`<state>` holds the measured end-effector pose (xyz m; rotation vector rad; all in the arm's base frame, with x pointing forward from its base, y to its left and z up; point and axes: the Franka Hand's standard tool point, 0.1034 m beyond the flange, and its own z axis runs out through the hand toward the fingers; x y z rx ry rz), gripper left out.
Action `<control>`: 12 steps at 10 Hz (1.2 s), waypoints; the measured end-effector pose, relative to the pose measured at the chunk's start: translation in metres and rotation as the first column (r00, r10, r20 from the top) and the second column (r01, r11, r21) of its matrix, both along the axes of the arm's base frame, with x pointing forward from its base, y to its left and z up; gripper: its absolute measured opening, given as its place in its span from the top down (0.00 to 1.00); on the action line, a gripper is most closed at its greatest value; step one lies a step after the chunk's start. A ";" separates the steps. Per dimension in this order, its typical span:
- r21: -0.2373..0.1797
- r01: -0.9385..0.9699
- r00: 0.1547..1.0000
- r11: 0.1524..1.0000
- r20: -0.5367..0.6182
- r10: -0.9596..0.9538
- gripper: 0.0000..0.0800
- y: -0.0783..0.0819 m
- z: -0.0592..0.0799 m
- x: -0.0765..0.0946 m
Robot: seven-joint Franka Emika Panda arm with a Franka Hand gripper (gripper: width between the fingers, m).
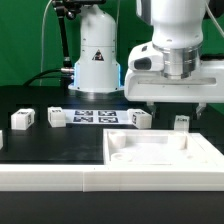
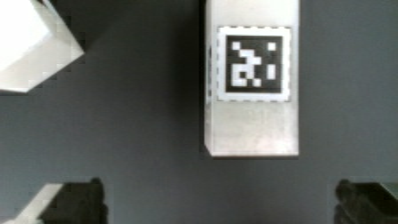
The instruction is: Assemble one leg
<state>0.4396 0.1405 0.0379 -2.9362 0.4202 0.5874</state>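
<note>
I see the gripper (image 1: 176,103) released, jaws spread wide, hovering over a leg (image 2: 251,85) just beside the panel (image 1: 150,172); another leg (image 2: 32,50) lies nearby, not touching.

A leg (image 1: 56,117) lies just beside the marker board (image 1: 97,116).

Tagged leg (image 2: 253,80) lies beyond the spread claw (image 2: 214,203)

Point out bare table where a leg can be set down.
The widest bare patch is the table at the exterior view's left, bordered by the outer leg and its neighbour leg behind and the white panel beside it. Crowded: the marker board and, near the open end effector, the third leg and fourth leg.
</note>
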 end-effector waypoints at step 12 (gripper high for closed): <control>0.082 -0.027 0.897 0.996 -0.439 0.061 0.19 0.014 -0.028 -0.015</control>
